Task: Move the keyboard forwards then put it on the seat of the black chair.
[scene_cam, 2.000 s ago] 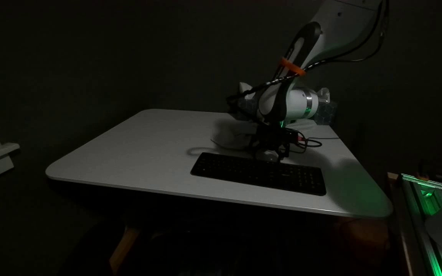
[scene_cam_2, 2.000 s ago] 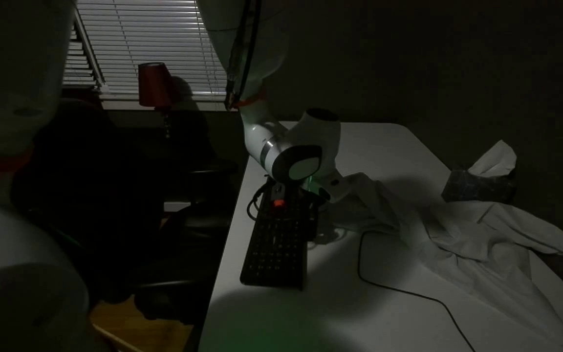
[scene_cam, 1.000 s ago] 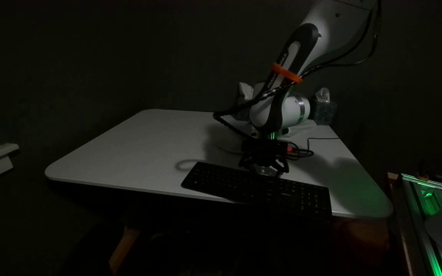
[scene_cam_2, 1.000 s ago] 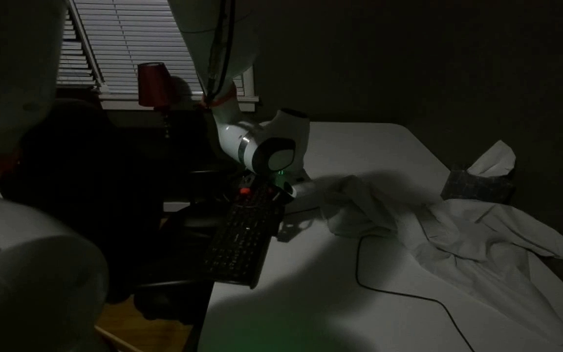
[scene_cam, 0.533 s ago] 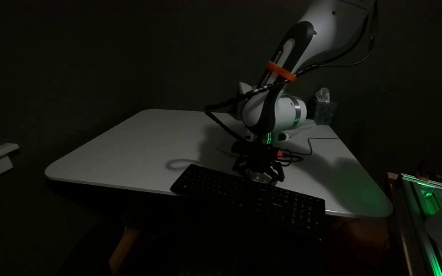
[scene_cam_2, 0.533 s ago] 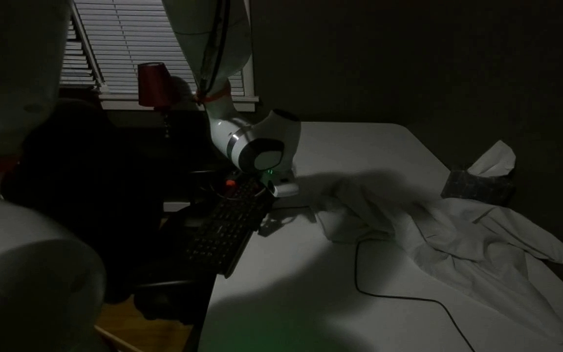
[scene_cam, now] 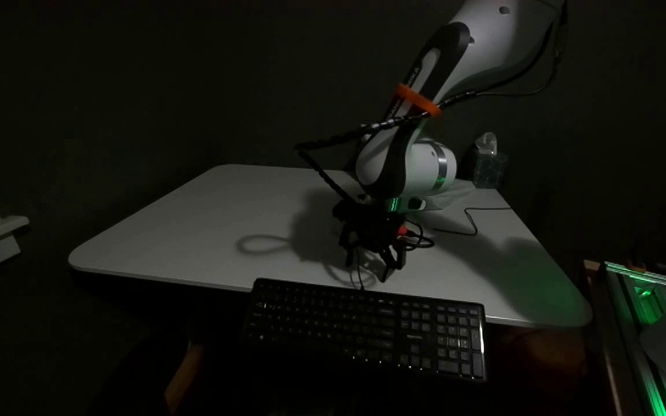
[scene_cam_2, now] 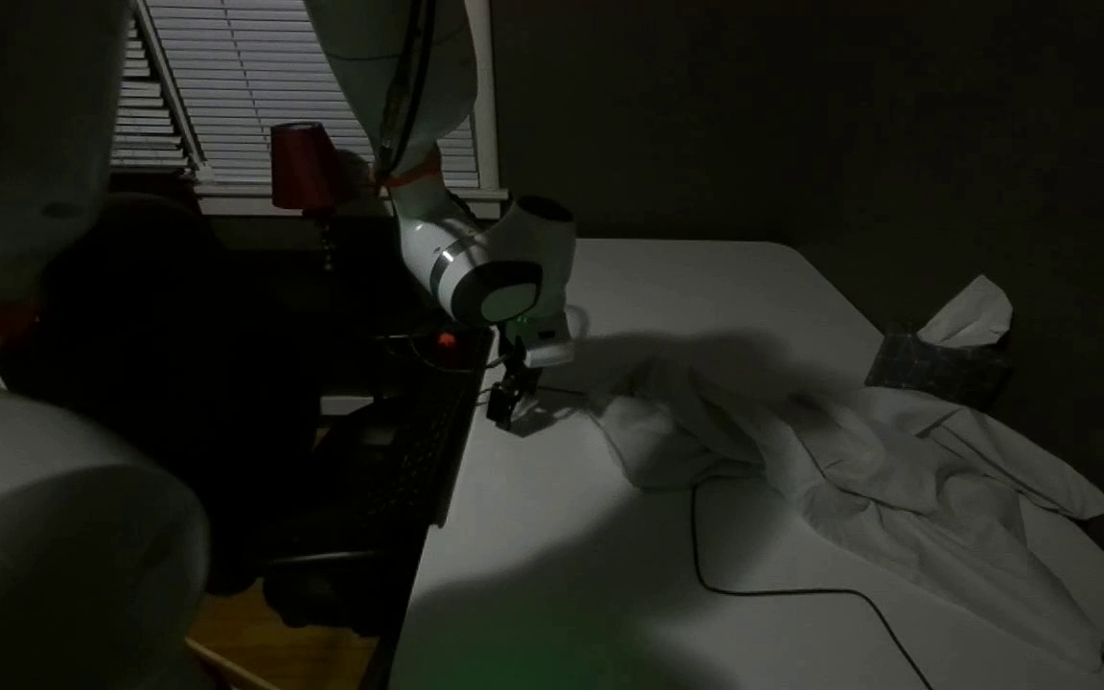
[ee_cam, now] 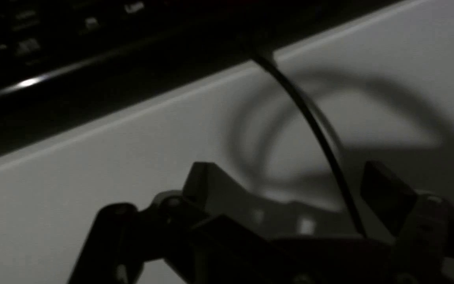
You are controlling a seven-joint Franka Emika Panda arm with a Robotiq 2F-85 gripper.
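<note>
The black keyboard (scene_cam: 367,329) lies beyond the front edge of the white table (scene_cam: 194,225), with its keys showing; what bears it from below is hidden in the dark. In an exterior view the keyboard (scene_cam_2: 427,460) is beside the table edge, over the dark black chair (scene_cam_2: 303,498). The chair's seat is hard to make out. My gripper (scene_cam: 367,268) is open above the table, behind the keyboard and apart from it. In the wrist view the fingers (ee_cam: 286,185) are spread with nothing gripped. The keyboard (ee_cam: 26,47) fills the upper left there.
The keyboard's black cable (ee_cam: 321,138) runs back from it and passes between my fingers in view. A crumpled white cloth (scene_cam_2: 849,479) lies on the table behind the gripper. A tissue box (scene_cam_2: 945,364) stands at the far edge. A red lamp (scene_cam_2: 303,163) stands by the window.
The keyboard has slid forwards from the tabletop, past the front edge, and now sits beyond it. My gripper has moved towards that edge and has come apart from the keyboard.
</note>
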